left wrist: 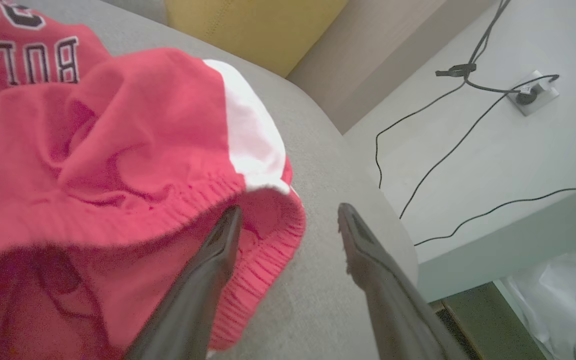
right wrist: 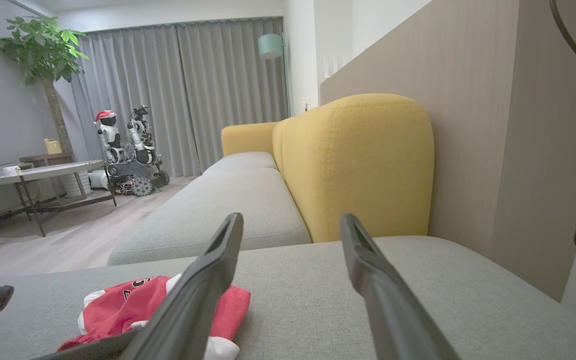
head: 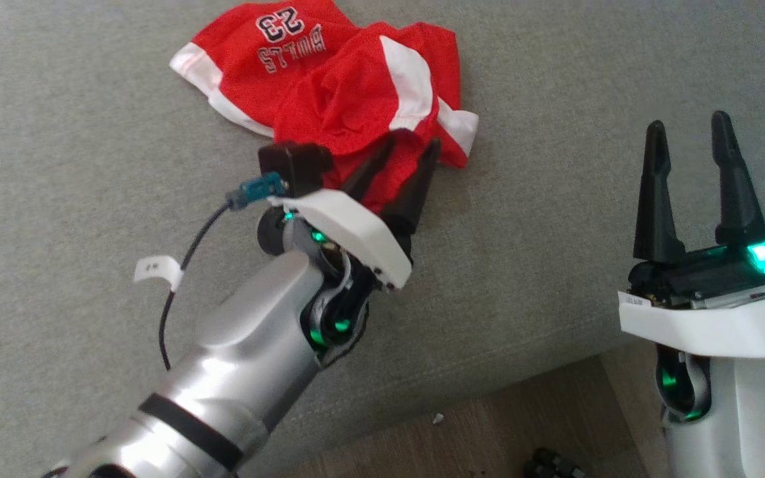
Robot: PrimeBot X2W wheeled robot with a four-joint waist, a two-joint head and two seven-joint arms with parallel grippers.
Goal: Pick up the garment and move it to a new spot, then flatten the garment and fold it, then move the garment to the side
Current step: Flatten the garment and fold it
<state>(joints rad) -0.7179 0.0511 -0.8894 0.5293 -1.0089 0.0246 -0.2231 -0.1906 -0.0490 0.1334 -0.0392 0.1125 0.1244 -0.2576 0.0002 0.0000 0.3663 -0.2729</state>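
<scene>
Left tool [head: 411, 143], wide open and empty, meets the garment [head: 329, 86] at its hem on the sofa [head: 90, 166], one finger [left wrist: 213, 270] seemingly under cloth. Pickup pending: close on that hem. Right tool [head: 688, 129], also open, hangs apart from the garment.

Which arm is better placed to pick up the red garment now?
Left. The left pincer is open at the red garment, one finger against its ribbed hem. The right pincer, also open, stands off to the side over bare grey cushion, apart from the cloth.

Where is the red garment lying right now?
In the head view the red garment lies crumpled at top centre on the grey sofa cushion, just before the open left gripper.
</scene>
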